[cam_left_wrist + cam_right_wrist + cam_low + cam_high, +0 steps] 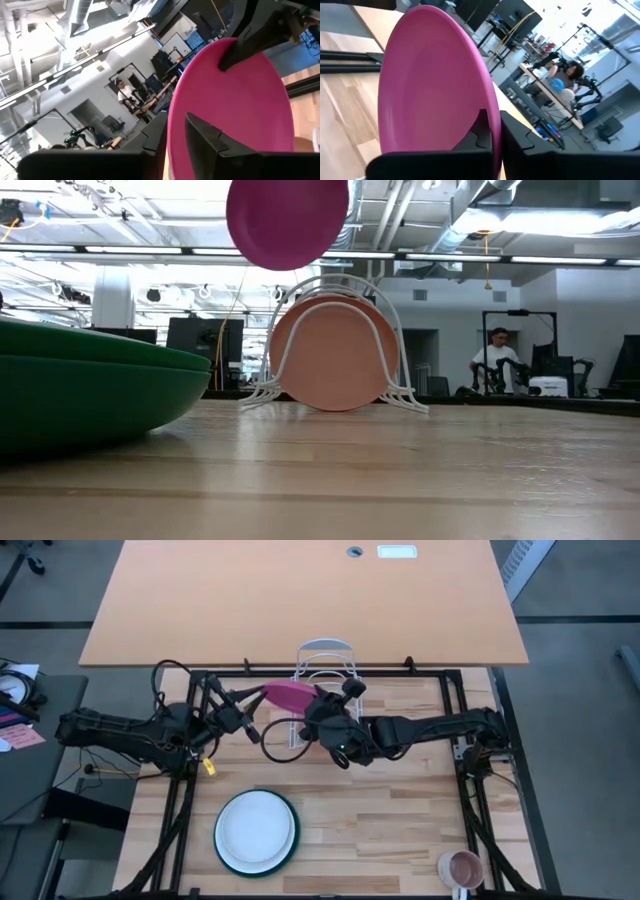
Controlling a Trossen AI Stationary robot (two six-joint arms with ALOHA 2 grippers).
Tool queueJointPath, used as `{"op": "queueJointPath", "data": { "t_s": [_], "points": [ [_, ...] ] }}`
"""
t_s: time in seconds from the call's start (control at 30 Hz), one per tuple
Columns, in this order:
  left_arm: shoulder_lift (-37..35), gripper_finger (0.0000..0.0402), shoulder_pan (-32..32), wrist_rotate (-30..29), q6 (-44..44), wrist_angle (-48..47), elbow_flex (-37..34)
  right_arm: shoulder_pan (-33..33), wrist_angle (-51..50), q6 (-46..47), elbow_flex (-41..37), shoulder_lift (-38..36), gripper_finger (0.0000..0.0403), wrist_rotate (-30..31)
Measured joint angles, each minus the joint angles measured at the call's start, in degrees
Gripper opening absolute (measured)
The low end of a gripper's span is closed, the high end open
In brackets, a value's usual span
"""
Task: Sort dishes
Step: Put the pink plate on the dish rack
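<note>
Handover of the magenta plate (288, 694) above the white wire rack (322, 658). The right gripper (496, 131) is closed on the plate's rim, one finger on each face. The left gripper (175, 131) also straddles the rim, its fingers slightly parted; whether they press the plate cannot be told. The terracotta plate (335, 355) stands upright in the rack. The white plate (255, 827) lies on the dark green plate (90, 385) on the table (390, 830).

The table (400, 830) is pale matt wood planks; on it, a white wire rack (390, 350); above the rack, a smooth pink plate (435, 85).
</note>
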Motion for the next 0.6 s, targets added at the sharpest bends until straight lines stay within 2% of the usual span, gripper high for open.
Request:
{"op": "queueJointPath", "data": {
  "t_s": [0.2, 0.33, 0.6],
  "points": [
    [-0.2, 0.0064, 0.0, -0.5, -1.8, 0.3, 0.0, 0.0, 1.4, -4.9, 0.0, 0.0, 0.0012, 4.0],
    [-2.2, 0.0065, 0.0, -1.2, -5.3, 1.3, 0.0, 0.0, 6.2, -12.4, 0.1, 0.0, 0.0012, 6.4],
    [-8.5, 0.0065, 0.0, -3.6, -14.8, -0.4, 0.0, 1.0, 9.4, -25.9, 7.7, 0.0, 0.0012, 6.8]
  ]
}}
